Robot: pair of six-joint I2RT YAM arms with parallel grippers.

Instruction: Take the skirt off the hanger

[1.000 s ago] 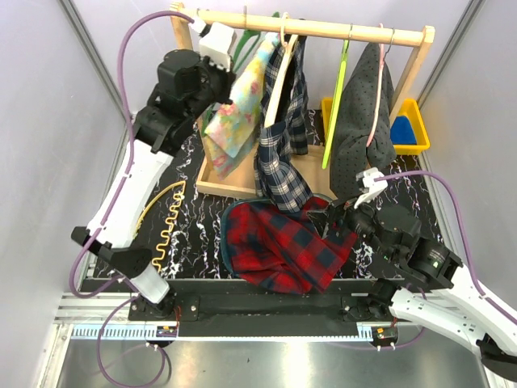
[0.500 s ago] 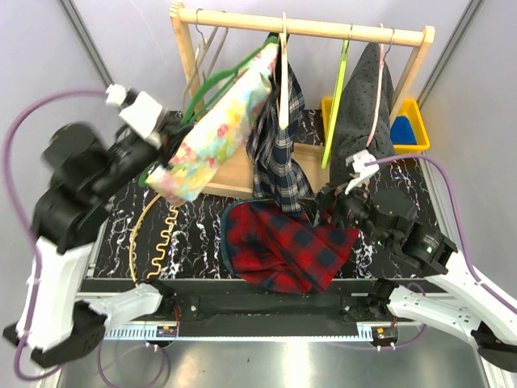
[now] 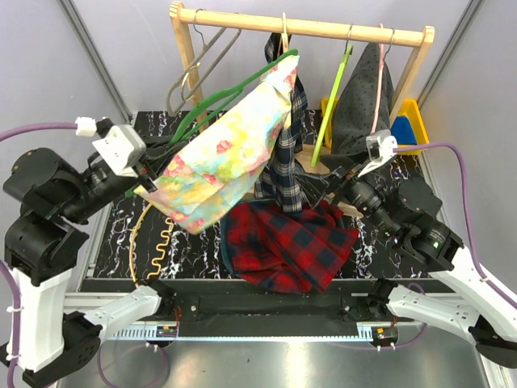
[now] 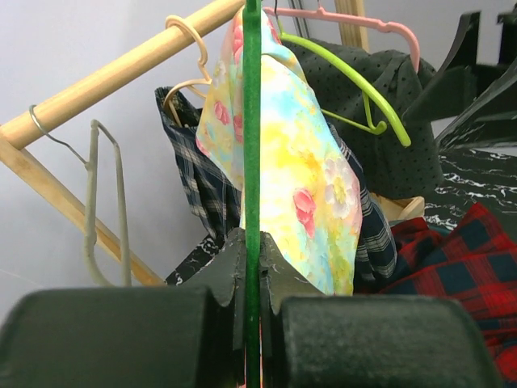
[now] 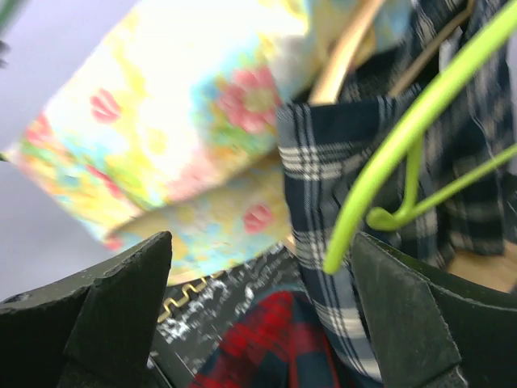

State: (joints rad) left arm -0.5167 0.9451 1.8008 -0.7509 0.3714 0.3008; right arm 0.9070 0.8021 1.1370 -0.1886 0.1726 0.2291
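- My left fingers (image 4: 251, 271) are clenched on the green hanger (image 4: 252, 121), out over the left side of the desk (image 3: 121, 234).
- The floral skirt (image 3: 230, 153) is draped on that hanger. It slants from my grip up towards the wooden rail (image 3: 323, 29), and its lower hem hangs free above the desk.
- Open air lies left of and below the skirt; its right edge sits just beside the navy checked garment (image 3: 283, 166).
- My right fingers (image 3: 333, 184) are spread wide, grasping nothing, crowded by the lime hanger (image 5: 404, 137).
- The red checked cloth (image 3: 287, 246) lies at the near desk edge.
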